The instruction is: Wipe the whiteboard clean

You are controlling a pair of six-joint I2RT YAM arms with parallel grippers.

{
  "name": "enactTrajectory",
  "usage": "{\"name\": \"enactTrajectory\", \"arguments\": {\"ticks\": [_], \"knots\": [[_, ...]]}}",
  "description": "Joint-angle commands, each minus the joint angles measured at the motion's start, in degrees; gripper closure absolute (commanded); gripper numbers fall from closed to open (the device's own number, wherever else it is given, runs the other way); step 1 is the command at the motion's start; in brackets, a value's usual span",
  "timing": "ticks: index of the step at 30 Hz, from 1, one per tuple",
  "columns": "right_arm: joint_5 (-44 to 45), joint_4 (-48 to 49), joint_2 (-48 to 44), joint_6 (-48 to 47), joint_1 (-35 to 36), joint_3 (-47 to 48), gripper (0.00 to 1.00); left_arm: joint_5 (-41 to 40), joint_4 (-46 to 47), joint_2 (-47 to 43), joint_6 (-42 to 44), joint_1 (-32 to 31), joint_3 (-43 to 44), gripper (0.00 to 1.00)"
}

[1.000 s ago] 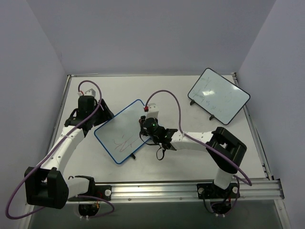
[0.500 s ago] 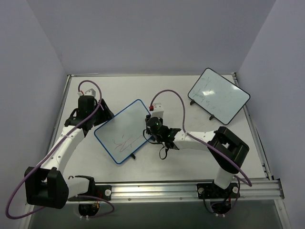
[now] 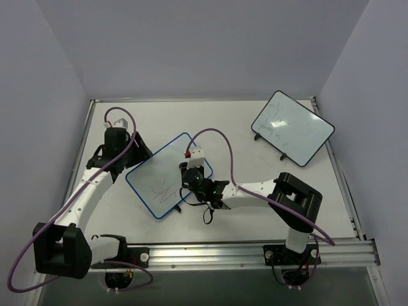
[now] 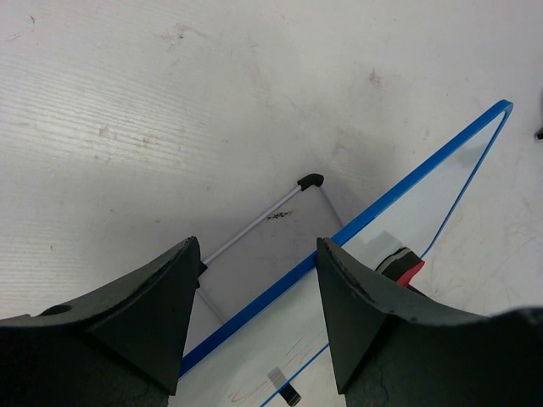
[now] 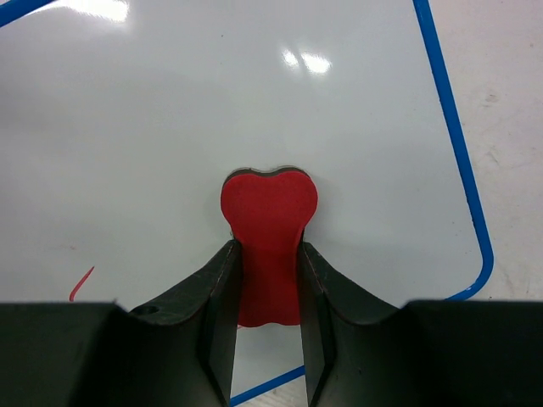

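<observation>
Red eraser (image 5: 270, 199) clamped in right end effector (image 5: 268, 250) on whiteboard (image 5: 170, 127) — left end effector (image 4: 254, 246) apart.

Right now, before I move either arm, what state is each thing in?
whiteboard, propped tilted, scribbles on its near end
red eraser, clamped in the right claw, against the whiteboard
right claw, shut on the red eraser
left claw, open, whiteboard's blue edge between its fingers
black-framed whiteboard, standing far right, faint marks
</observation>
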Motion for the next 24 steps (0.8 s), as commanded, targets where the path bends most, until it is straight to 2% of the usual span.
{"name": "enactTrajectory", "arguments": {"ticks": [1,7,12,24], "knots": [[-1.9,1.7,1.7,2.2,-0.9,-2.1,1.0,1.8,0.2,-0.3,0.5,-0.9,0.0,0.34],[-1.9,4.3,-1.6,3.7,-5.7,-8.1,1.0,1.9,0.2,-0.3,0.5,-0.9,0.0,0.34],[-2.3,6.1,-2.7,4.7,-6.4,-10.6,1.0,1.9,0.3,-0.1,0.4,-1.0,-0.1,0.34],[-3.2,11.5,2.6,6.1,0.1,-8.7,1.0,1.5,0.2,-0.5,0.3,-1.1,-0.5,0.34]]}}
